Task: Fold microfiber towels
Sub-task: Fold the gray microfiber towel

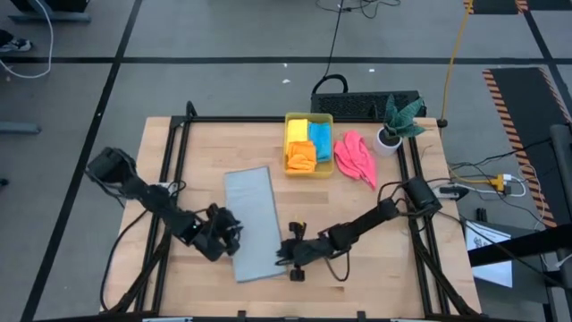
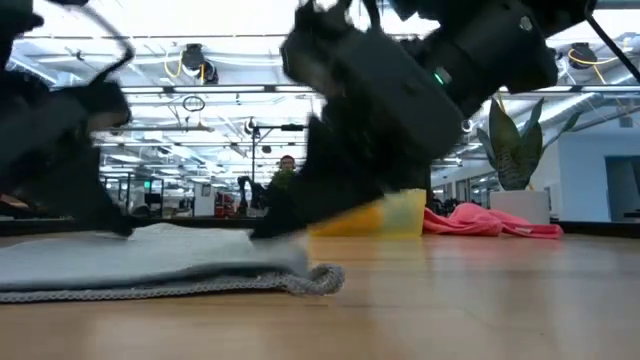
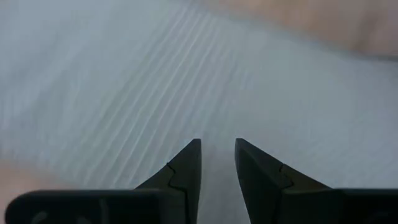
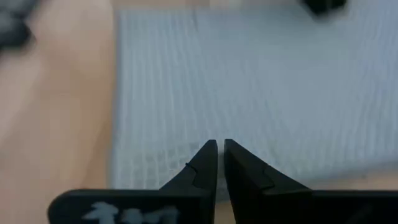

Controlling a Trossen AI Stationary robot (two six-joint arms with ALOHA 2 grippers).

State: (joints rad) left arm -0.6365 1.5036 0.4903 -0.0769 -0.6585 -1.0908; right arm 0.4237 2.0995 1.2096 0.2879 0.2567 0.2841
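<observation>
High view shows the light grey towel (image 1: pixel 253 221) folded into a long strip on the wooden table (image 1: pixel 402 259), with both hands at its near end. The left hand (image 1: pixel 228 234) sits at the strip's left edge and the right hand (image 1: pixel 284 253) at its right edge, so the cloth lies between them. In the left wrist view the left hand's (image 3: pixel 217 158) fingers stand a little apart just above the ribbed grey fabric — nothing is pinched between them. In the right wrist view the right hand's (image 4: pixel 220 155) fingers are almost together with only a thin gap, over the towel's (image 4: pixel 249 93) near edge, and no cloth is caught in them, so it reads as released. The low view shows the grey towel (image 2: pixel 150 265) lying flat, its stitched hem towards the camera. Beyond the hands, at the far side of the table, the translucent yellow bin (image 1: pixel 308 145) holds the yellow towel (image 1: pixel 297 131), the blue towel (image 1: pixel 320 141) and the orange towel (image 1: pixel 300 157). The pink towel (image 1: pixel 355 157) lies crumpled just beside the bin — between it and the potted plant (image 1: pixel 396 123).
</observation>
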